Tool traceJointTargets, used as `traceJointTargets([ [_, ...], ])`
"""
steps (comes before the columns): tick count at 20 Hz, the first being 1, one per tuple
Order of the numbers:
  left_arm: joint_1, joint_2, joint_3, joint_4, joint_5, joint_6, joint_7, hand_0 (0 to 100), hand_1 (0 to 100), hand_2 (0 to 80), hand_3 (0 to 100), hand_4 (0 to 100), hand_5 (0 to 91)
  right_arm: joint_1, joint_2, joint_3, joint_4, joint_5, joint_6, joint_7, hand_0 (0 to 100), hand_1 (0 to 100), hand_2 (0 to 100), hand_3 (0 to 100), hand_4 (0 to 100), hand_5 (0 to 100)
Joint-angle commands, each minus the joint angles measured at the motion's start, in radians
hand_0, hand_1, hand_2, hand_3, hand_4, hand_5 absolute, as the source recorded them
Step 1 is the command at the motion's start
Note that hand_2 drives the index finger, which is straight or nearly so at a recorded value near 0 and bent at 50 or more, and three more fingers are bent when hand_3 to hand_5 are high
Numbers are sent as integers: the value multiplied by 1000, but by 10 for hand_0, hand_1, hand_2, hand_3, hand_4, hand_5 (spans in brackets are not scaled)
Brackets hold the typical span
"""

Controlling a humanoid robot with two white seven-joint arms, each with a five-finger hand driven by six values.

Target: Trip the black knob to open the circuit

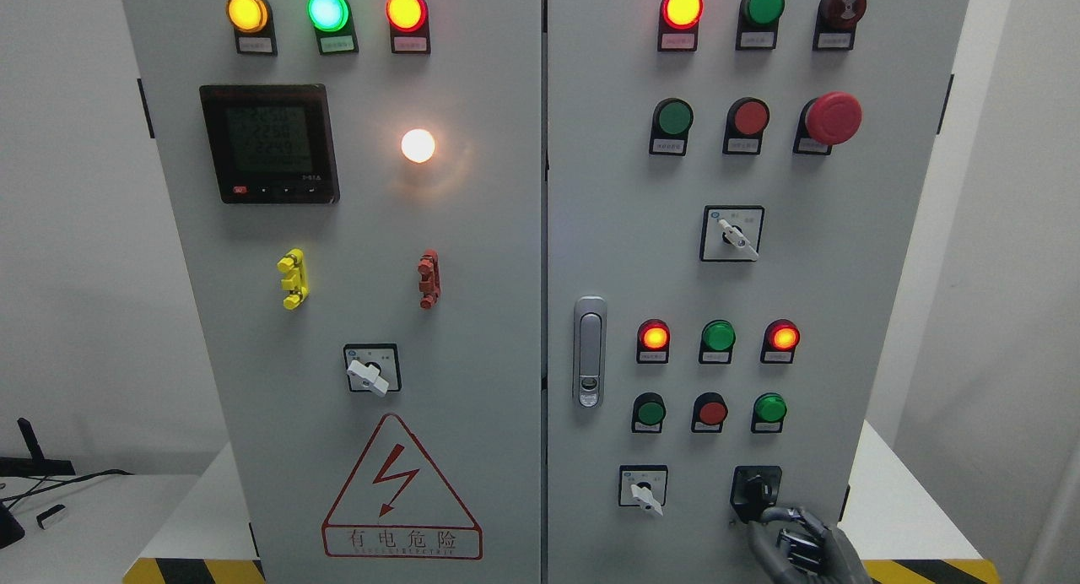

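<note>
The black knob [757, 489] sat at the lower right of the right cabinet door [607, 187], at about five o'clock from the door's middle. The right hand [801, 540] came up from the bottom edge, at five o'clock of the knob, its curled fingertips [772, 516] touching the knob's lower edge; whether they truly clamped it could not be told. At nine o'clock of the knob stood a white selector switch [644, 488]. At twelve o'clock above it, a green button [769, 409].
</note>
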Motion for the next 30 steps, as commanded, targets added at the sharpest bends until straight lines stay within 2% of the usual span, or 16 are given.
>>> traceJointTargets([
  [1,0,-1,0,0,-31,-1,-1,120,389,0,0,0,0,-5,5,8,-4,1,-1,-1,447,794,479,1000,985,893],
  [30,0,0,0,0,-31,-1,-1,120,389,0,0,0,0,1,10,8,-33,1,2,2,445,784,473,1000,988,895],
])
